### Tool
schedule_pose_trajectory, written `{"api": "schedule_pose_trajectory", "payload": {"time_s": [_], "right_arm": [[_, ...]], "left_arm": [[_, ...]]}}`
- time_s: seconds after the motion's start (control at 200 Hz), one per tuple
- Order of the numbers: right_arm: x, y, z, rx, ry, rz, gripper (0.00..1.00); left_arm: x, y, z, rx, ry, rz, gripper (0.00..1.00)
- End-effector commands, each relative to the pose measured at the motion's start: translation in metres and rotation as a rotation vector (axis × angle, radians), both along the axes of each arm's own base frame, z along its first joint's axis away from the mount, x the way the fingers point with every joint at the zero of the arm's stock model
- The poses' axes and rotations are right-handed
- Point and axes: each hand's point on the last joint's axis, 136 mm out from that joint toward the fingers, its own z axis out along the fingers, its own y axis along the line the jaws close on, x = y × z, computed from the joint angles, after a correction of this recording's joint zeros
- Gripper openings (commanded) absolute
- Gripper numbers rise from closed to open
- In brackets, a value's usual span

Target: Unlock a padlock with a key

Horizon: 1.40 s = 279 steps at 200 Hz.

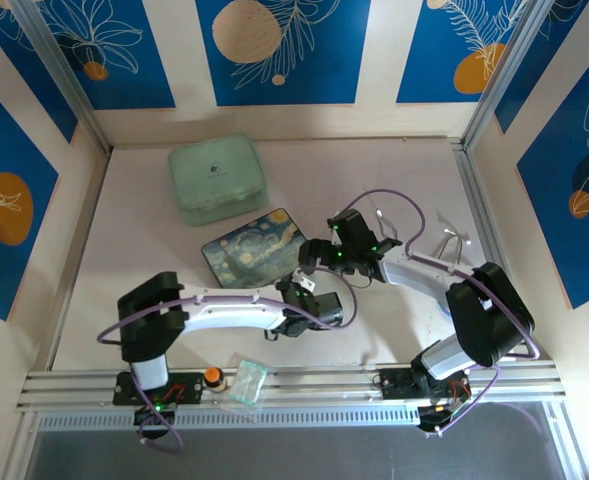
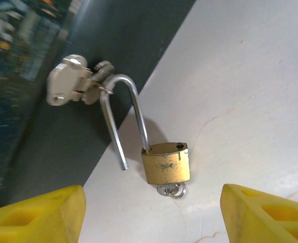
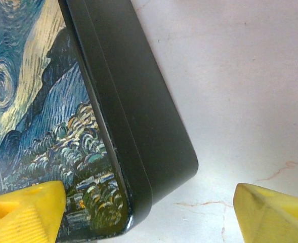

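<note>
I'm working over a pale table [image 1: 144, 250] with faint reddish veins, boxed in by walls [image 1: 274, 50] of blue panels with orange discs and white leaf drawings. A mint-green case [image 1: 217, 178] sits at the back, a painted tin [image 1: 254, 246] mid-table, and an orange knob [image 1: 212, 376] and a clear bag [image 1: 249, 382] lie by the near rail.

The padlock [image 2: 166, 163] lies on the table beside the tin's dark side. Its shackle [image 2: 133, 101] is hooked through the tin's hasp [image 2: 70, 87], and the shorter leg stands free of the body. The key [image 2: 172, 191] sits in the underside, mostly hidden. Both wrist views cut the tin off.

The left arm [image 1: 234, 310] reaches low to the right and the right arm [image 1: 424, 268] folds back to the left, so they meet near the tin's corner. The left end effector [image 2: 151, 215] has its fingers spread with nothing between them, just short of the padlock. The right end effector [image 3: 149, 212] is also spread, flanking the tin's corner. I can't tell whether it touches.
</note>
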Motion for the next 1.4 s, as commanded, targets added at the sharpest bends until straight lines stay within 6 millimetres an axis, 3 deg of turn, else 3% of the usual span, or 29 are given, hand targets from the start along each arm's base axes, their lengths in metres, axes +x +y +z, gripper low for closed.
{"api": "schedule_pose_trajectory", "payload": {"time_s": [0.0, 0.08, 0.235, 0.42, 0.575, 0.73, 0.916, 1.101, 1.391], "right_arm": [[-0.019, -0.011, -0.004, -0.065, 0.052, 0.037, 0.89], [-0.017, -0.011, 0.012, -0.059, 0.003, 0.047, 0.94], [-0.024, -0.018, 0.037, -0.059, -0.057, 0.042, 0.99], [-0.058, -0.010, 0.039, -0.057, -0.037, 0.125, 0.99], [-0.094, 0.026, 0.026, -0.043, -0.090, 0.266, 0.97], [-0.109, 0.053, 0.004, -0.066, -0.095, 0.285, 0.90], [-0.109, 0.079, -0.018, -0.087, -0.097, 0.274, 0.80], [-0.104, 0.090, -0.034, -0.135, -0.131, 0.215, 0.68], [-0.097, 0.095, -0.046, -0.159, -0.158, 0.159, 0.69]], "left_arm": [[0.011, 0.011, 0.028, -0.041, -0.060, 0.002, 0.73], [0.018, 0.023, 0.040, -0.073, -0.085, 0.023, 0.75], [0.031, 0.061, 0.058, -0.121, -0.130, 0.078, 0.96], [0.043, 0.084, 0.052, -0.105, -0.104, -0.012, 1.00], [0.054, 0.090, 0.044, -0.025, -0.055, -0.131, 0.99], [0.058, 0.093, 0.033, -0.009, -0.012, -0.190, 0.97], [0.066, 0.106, 0.028, 0.027, -0.031, -0.151, 0.95], [0.068, 0.117, 0.027, 0.001, -0.050, -0.055, 0.95], [0.065, 0.117, 0.027, -0.053, -0.057, -0.032, 0.93]]}}
